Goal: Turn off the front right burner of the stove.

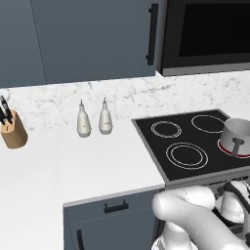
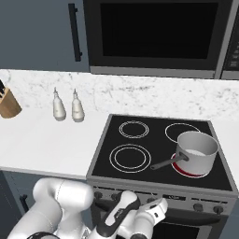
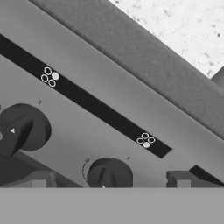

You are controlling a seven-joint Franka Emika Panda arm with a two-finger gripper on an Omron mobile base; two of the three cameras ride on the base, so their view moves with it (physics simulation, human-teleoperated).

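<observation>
The stove (image 2: 154,140) is a black glass cooktop over a grey steel front panel (image 3: 131,105). Its front right burner (image 2: 187,173) shows a red rim beneath a steel saucepan (image 2: 196,150); from the left base camera the same red rim (image 1: 233,153) peeks out under the pan (image 1: 237,133). My gripper (image 3: 110,179) is open and close up against the panel. Both dark fingertips (image 3: 40,178) stand either side of a small dark knob (image 3: 109,173) without touching it. A second knob (image 3: 22,129) lies to the left. The white arm (image 2: 126,217) reaches low in front of the stove.
A black microwave (image 2: 158,32) hangs above the cooktop. Two white bottles (image 2: 66,106) and a wooden knife block (image 1: 13,128) stand on the white counter (image 1: 97,166) left of the stove. A black strip of burner icons (image 3: 87,101) crosses the panel above the knobs.
</observation>
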